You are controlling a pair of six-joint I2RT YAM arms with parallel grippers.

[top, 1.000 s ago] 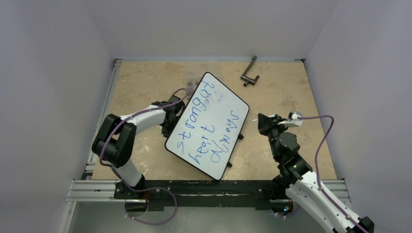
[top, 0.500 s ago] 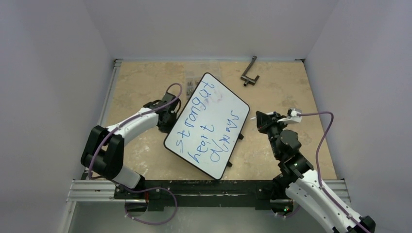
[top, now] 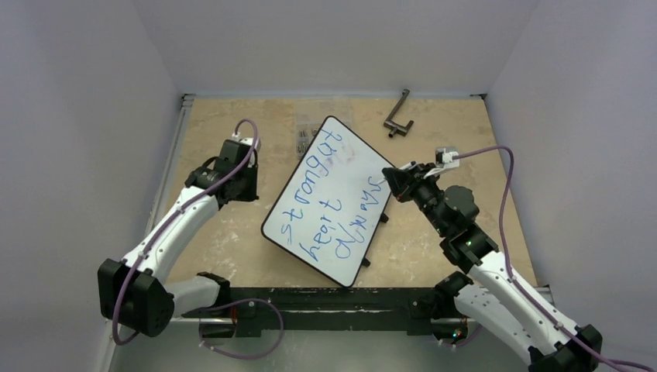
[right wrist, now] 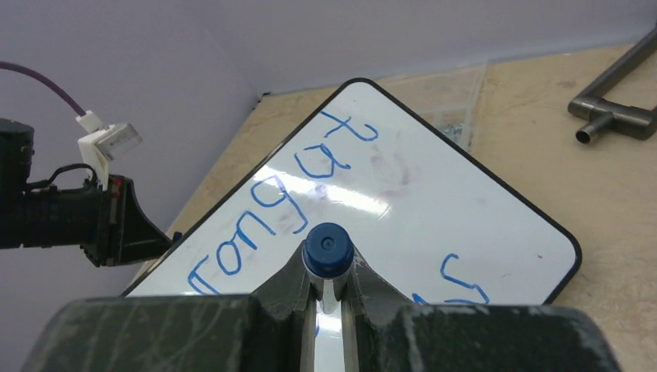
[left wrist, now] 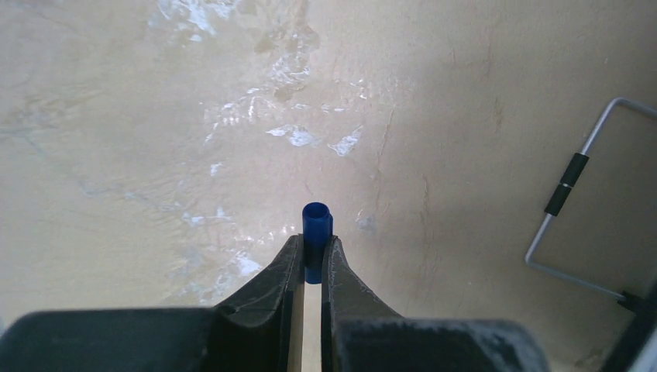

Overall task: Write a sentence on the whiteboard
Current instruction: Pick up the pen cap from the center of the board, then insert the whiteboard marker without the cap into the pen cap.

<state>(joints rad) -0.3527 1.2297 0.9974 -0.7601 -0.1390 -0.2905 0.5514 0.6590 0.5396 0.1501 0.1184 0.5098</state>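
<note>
whiteboard (top: 358, 164) lay diagonal mid-surface (top: 232, 242), sentence (top: 325, 209) written on it | left fingers (left wrist: 280, 273) clenched on blue cap (left wrist: 316, 221), off board's 9 o'clock edge, bare surface between | right fingers (right wrist: 362, 285) gripped blue marker (right wrist: 328, 246) over board's 3 o'clock corner | metal bracket (top: 399, 115) at 1 o'clock, well apart

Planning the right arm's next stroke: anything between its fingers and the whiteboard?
Nothing visible. The right gripper, shut on the blue marker, sits at the right corner of the whiteboard with bare board ahead. The left gripper, shut on a blue cap, is off to the board's left over the table.
</note>
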